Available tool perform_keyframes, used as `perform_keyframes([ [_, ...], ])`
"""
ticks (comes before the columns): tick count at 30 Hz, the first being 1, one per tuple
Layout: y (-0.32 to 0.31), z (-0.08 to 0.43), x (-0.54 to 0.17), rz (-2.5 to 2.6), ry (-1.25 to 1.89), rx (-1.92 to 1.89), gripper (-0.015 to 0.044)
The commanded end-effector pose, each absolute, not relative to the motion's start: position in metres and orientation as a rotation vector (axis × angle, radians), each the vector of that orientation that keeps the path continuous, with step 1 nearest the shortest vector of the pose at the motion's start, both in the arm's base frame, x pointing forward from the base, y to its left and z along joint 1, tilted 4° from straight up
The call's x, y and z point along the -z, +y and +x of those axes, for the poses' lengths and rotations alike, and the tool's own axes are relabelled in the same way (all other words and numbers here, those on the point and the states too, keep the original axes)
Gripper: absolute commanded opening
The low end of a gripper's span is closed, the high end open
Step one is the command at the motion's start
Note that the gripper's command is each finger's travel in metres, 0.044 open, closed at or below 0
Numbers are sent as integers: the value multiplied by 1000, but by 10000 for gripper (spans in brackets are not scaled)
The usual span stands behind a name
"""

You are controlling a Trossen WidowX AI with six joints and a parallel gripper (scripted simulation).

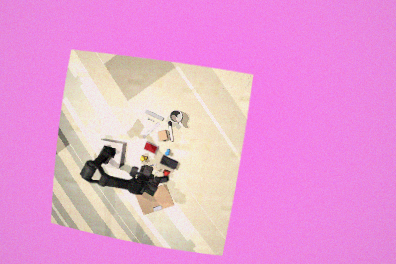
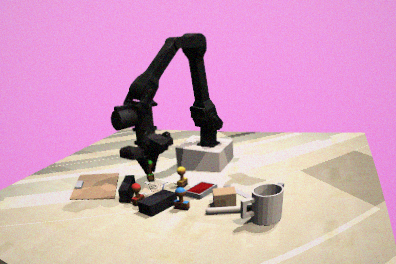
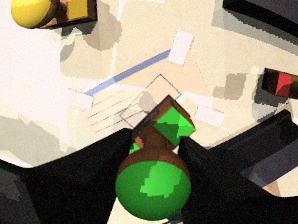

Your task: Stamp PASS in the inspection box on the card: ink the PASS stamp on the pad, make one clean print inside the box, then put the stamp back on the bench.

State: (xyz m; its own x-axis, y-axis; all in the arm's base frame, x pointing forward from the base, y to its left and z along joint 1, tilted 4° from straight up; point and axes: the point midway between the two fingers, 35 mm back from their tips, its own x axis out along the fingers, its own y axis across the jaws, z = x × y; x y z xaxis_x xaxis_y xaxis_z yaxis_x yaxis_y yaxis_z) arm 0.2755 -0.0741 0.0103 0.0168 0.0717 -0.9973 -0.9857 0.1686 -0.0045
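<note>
My gripper [image 2: 150,170] [image 3: 155,140] is shut on the green-knobbed stamp [image 2: 151,178] [image 3: 172,125], held knob up over or at the card [image 2: 161,186] [image 3: 135,87]. In the wrist view the stamp's base covers the lower right part of the box outline [image 3: 171,85]; whether it touches the card I cannot tell. The box's surface under the stamp is hidden, and no lettering is readable. The red ink pad [image 1: 150,147] [image 2: 201,189] lies in its grey tray, away from the gripper.
A yellow stamp [image 1: 144,158] [image 2: 182,176] [image 3: 32,12], blue stamp [image 2: 181,198] and red stamp [image 2: 136,193] [image 3: 282,84] stand around the card. Black blocks [image 2: 157,202] [image 2: 126,189] are close by. A clipboard [image 2: 95,186], wooden block [image 2: 224,197] and mug [image 2: 267,206] are farther out.
</note>
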Motion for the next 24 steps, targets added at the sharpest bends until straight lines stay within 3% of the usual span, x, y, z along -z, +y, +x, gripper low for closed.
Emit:
perform_keyframes([
  [1,-72,273,-5,-1028,1222,-1122,0],
  [24,-71,272,10,-1024,1220,-1125,0],
])
